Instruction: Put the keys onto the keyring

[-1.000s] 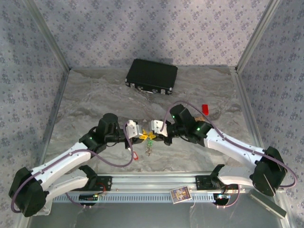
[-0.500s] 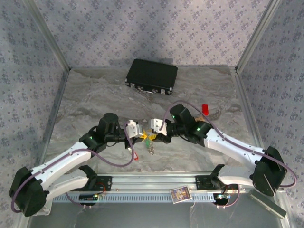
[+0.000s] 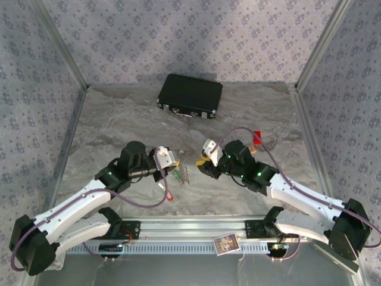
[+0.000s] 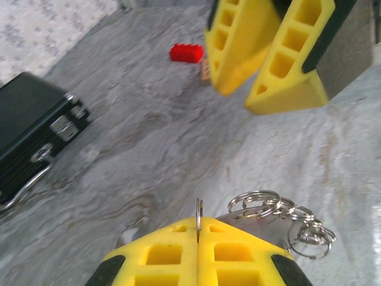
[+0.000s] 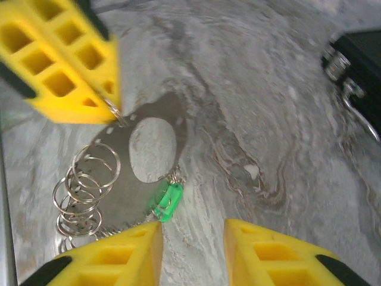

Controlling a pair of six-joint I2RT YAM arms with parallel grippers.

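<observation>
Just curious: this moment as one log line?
left hand: shut on keyring | right hand: open | green-tagged key: at keyring's edge

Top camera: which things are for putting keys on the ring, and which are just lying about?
For the job: tiny pale metal key with green plastic tag; tiny key with red tag; thin pale-grey metal keyring loop, clamped in the left gripper.
Just lying about: black hard case; red plastic block; small tan block; printed card.
</observation>
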